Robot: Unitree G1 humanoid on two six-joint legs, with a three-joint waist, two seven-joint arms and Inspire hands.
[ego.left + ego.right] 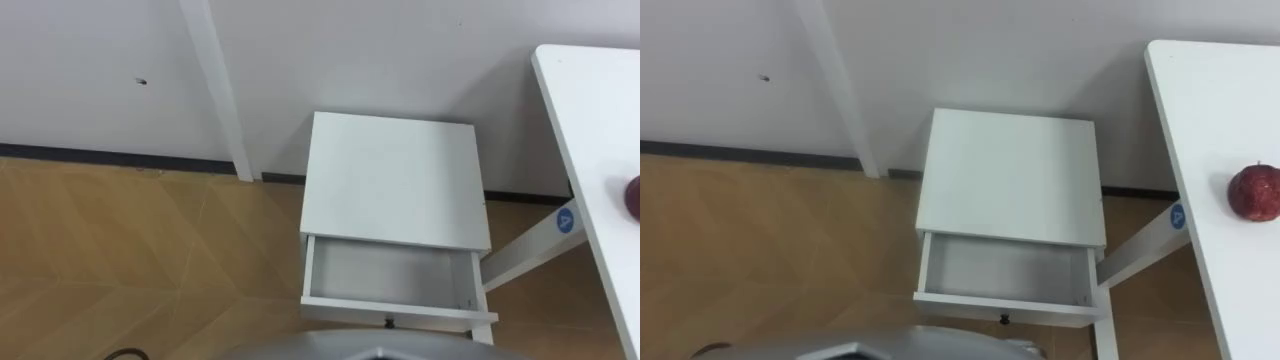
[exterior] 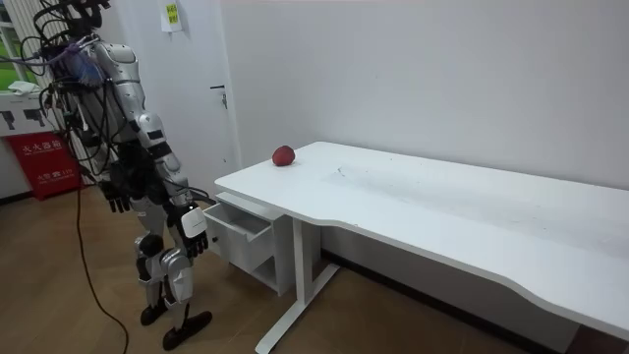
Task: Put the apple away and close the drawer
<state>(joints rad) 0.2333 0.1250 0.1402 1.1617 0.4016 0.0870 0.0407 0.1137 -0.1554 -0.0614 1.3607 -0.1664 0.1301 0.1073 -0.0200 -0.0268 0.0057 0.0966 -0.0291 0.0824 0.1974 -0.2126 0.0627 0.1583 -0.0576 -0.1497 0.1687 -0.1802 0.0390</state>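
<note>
fingers slack and holding nothing, the right hand (image 2: 194, 231) hangs just in front of the open drawer (image 1: 390, 275), while the left hand (image 2: 118, 200) dangles equally loose at the robot's other side. we see the robot standing square to the small white cabinet (image 1: 393, 180), whose drawer is pulled out toward it and lies bare inside, a dark knob (image 1: 388, 322) on its front. to the robot's right runs the white desk (image 1: 1210, 120), and beyond the cabinet is the wall.

we judge the step in hand to be fetching the fruit, with nothing yet grasped. done well, it calls for a turn toward the desk and a lift of the right hand above the desk top before it goes in, so the edge is not struck. the hand should then come down over the fruit from above, the fingers wrapping round it rather than nudging it, since a round thing would likely roll.

the apple (image 1: 1253, 192) sits alone on the desk near its corner, well apart from both hands. it is higher than the right hand's fingers and off to their right, with the desk edge between.
</note>
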